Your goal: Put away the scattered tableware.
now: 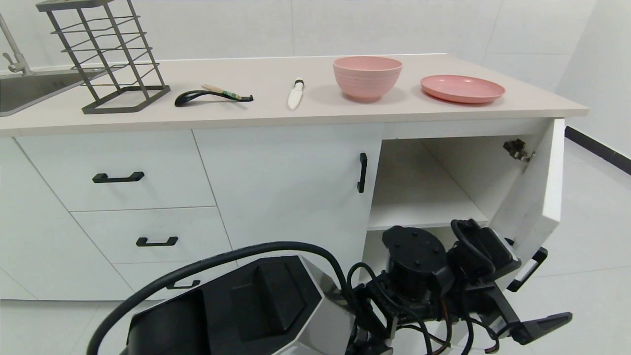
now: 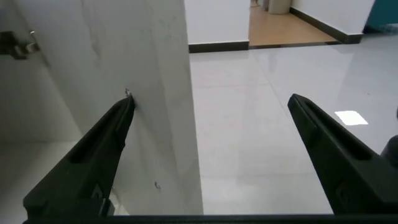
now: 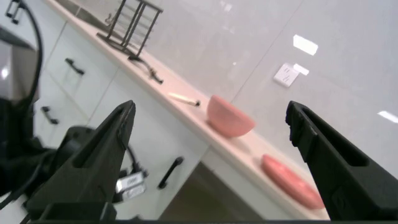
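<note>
Head cam: tableware's all up on the table [image 1: 276, 116]. Pink plate [image 1: 462, 88] is at the right end, pink bowl [image 1: 367, 76] just beside it, then the white knife [image 1: 296, 94] (long axis front-to-back) and black spoon [image 1: 197, 96] toward the left. The open cabinet [image 1: 419, 197] sits under the bowl/plate end.

Left wrist cam: left hand [image 2: 210, 102] is spread apart, empty, facing the cabinet door [image 2: 155, 62] edge.

Right wrist cam: right hand [image 3: 209, 107] is also apart & empty, w/ the bowl up ahead btwn its fingers. Imo go right arm, upward, bowl first.
</note>
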`<state>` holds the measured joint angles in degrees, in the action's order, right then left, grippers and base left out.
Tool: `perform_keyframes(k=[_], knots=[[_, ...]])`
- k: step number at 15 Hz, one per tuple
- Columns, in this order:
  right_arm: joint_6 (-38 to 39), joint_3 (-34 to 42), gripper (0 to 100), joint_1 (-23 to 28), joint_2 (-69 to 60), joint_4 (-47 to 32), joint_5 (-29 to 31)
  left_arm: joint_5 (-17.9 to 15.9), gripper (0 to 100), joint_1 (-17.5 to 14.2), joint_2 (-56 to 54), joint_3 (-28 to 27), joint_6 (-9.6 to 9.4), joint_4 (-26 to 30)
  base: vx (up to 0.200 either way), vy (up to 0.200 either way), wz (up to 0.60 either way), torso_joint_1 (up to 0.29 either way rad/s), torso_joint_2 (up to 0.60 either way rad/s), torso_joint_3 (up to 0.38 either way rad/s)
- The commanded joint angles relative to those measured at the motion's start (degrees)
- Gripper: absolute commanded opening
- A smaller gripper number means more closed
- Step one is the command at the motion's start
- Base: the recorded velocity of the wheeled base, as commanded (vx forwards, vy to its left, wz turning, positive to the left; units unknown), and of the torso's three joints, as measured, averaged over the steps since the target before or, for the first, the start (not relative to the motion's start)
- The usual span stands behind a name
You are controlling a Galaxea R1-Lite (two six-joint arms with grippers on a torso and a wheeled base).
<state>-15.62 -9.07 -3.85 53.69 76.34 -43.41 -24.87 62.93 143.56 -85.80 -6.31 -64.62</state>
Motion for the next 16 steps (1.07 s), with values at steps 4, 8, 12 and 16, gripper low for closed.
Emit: perform_keyframes(k=[4, 8, 12, 16], knots=[[0.0, -2.9, 100, 0.8, -0.6, 0.2, 0.0, -1.3, 100, 3.3, 3.5, -7.3, -0.01, 2.9, 0.0, 0.0, 0.0, 0.0, 0.0, 0.0], [-0.2, -3.1, 100, 0.9, -1.0, 0.2, 0.0, -4.5, 100, 7.5, 5.1, -14.8, 0.07, 12.3, 0.0, 0.0, 0.0, 0.0, 0.0, 0.0], [-0.3, -3.3, 100, 0.8, -3.8, 0.0, 0.0, -4.0, 100, 1.7, 2.0, -9.5, 0.07, 6.3, 0.0, 0.0, 0.0, 0.0, 0.0, 0.0], [-0.3, -3.2, 100, 0.7, -4.3, 0.0, 0.0, -3.8, 100, -3.9, -15.7, 23.6, 0.07, -6.0, 0.0, 0.0, 0.0, 0.0, 0.0, 0.0]])
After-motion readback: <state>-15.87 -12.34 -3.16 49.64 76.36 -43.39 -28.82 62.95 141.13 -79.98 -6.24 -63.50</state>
